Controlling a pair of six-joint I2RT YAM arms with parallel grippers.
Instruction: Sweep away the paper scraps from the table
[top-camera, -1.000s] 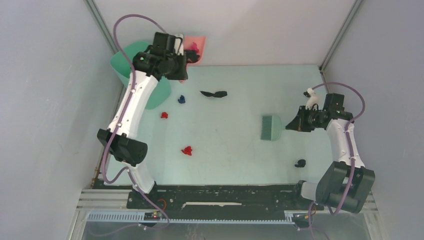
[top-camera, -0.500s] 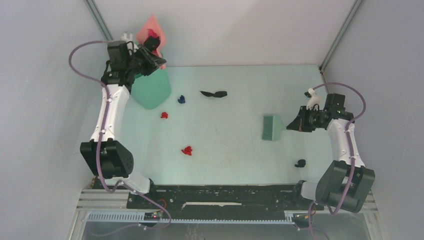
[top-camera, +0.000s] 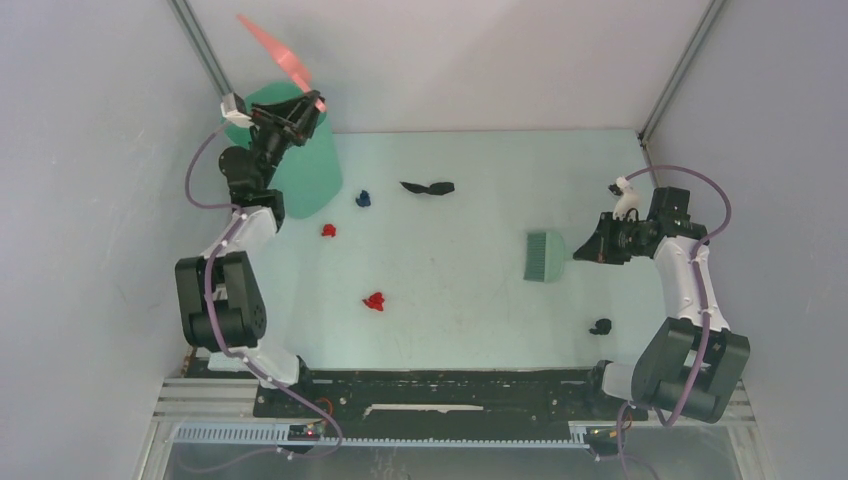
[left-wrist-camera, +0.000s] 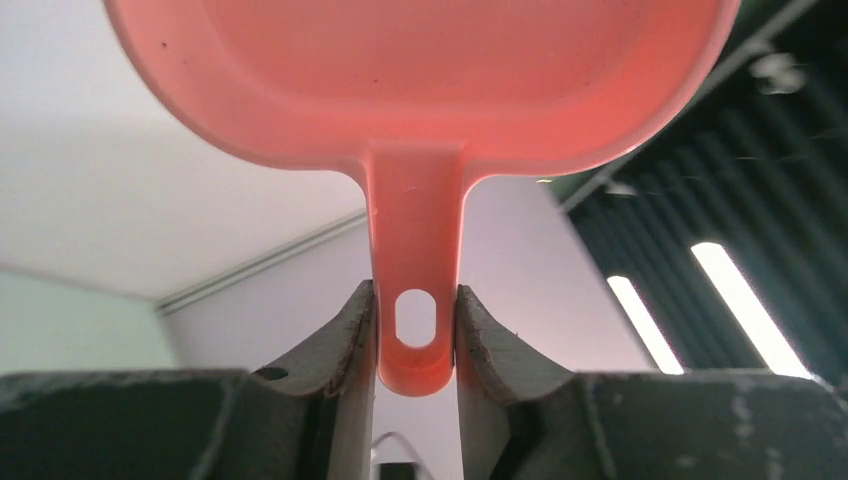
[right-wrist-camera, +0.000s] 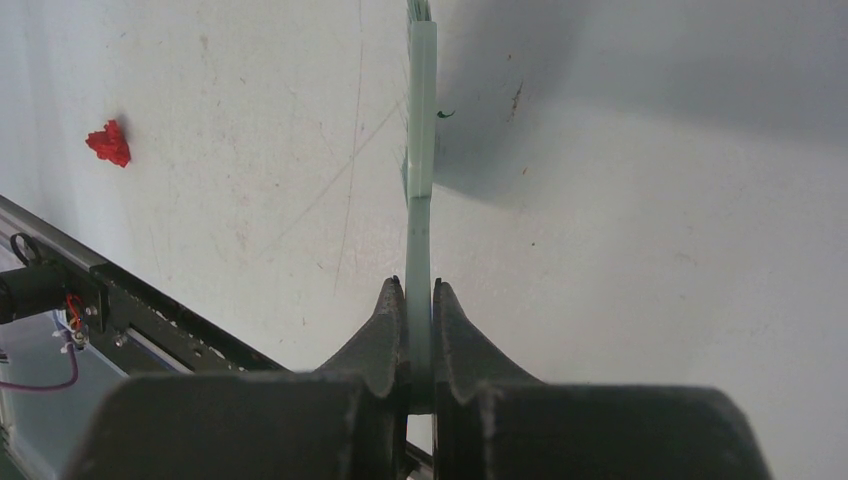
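My left gripper (top-camera: 303, 108) is shut on the handle of the pink dustpan (top-camera: 277, 50), which is tipped up steeply over the green bin (top-camera: 300, 170) at the back left. In the left wrist view the dustpan (left-wrist-camera: 420, 60) fills the top, its handle clamped between my fingers (left-wrist-camera: 416, 330). My right gripper (top-camera: 590, 250) is shut on the handle of the green hand brush (top-camera: 545, 255), which is held above the table (top-camera: 470, 320) at the right. Paper scraps lie loose: blue (top-camera: 364, 198), black (top-camera: 427, 187), red (top-camera: 328, 230), red (top-camera: 374, 301), black (top-camera: 600, 326).
Grey walls close in the table at the back and both sides. A black rail (top-camera: 440, 390) runs along the near edge. The right wrist view shows the brush handle (right-wrist-camera: 420, 150), a red scrap (right-wrist-camera: 108, 143) and the rail at lower left.
My left arm has swung the dustpan left, over the bin, and tipped it upright; the scraps seen in the pan before no longer show. My right arm and the brush have barely moved.
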